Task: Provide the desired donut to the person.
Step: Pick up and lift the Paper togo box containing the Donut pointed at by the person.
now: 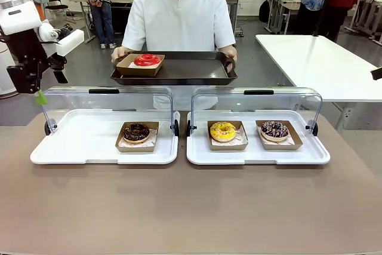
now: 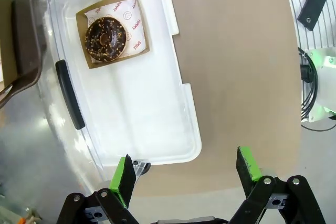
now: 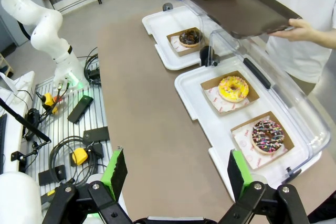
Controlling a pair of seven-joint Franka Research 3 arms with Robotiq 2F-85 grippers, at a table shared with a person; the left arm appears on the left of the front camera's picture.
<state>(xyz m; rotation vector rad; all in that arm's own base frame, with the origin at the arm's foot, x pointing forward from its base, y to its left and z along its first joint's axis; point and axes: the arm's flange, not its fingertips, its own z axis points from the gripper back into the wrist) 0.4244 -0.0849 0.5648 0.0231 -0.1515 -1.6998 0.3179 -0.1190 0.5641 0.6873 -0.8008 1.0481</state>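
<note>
Beside left tray [image 2: 149, 111] corner, left pincer [image 2: 185, 163] gapes empty; right pincer [image 3: 177, 163] likewise, facing bare tabletop [image 3: 147, 129].

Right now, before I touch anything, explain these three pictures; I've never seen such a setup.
A two-armed robot shares a brown table with a person. The front picture looks across the table; the other two come from cameras on each wrist. The left gripper and right gripper are open and hold nothing. The left white tray holds a boxed chocolate donut; the right white tray a yellow donut and a sprinkled donut, clear lids raised. The person holds a dark tray carrying a red donut.
</note>
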